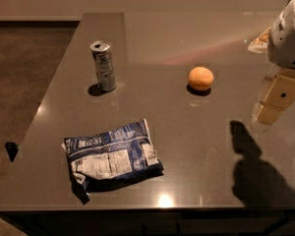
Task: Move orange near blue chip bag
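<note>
**Orange (200, 77), small, round and matte, lies well apart from the crumpled foil blue chip bag (113, 157)**

Both things rest on a smooth, glossy grey-brown tabletop (187, 151) that fills most of the camera view. The orange sits alone right of centre in the far half, with a small dark shadow under it and nothing touching it. The blue chip bag lies flat in the near left part, close to the front edge. Its white printed text panels face up and its creased dark foil is bunched at the lower left corner.

A tall silver drink can (104, 65) stands upright in the far left part, beyond the bag and level with the orange. It touches neither of them.

The gripper (273, 104), pale beige below a bulky white arm housing (289, 36), hangs above the right edge of the tabletop. It is to the right of the orange and clear of it. The gripper is fully open. The arm's dark shadow (255, 173) falls across the near right part of the tabletop. Dark brown floor (24, 73) shows past the left edge.
</note>
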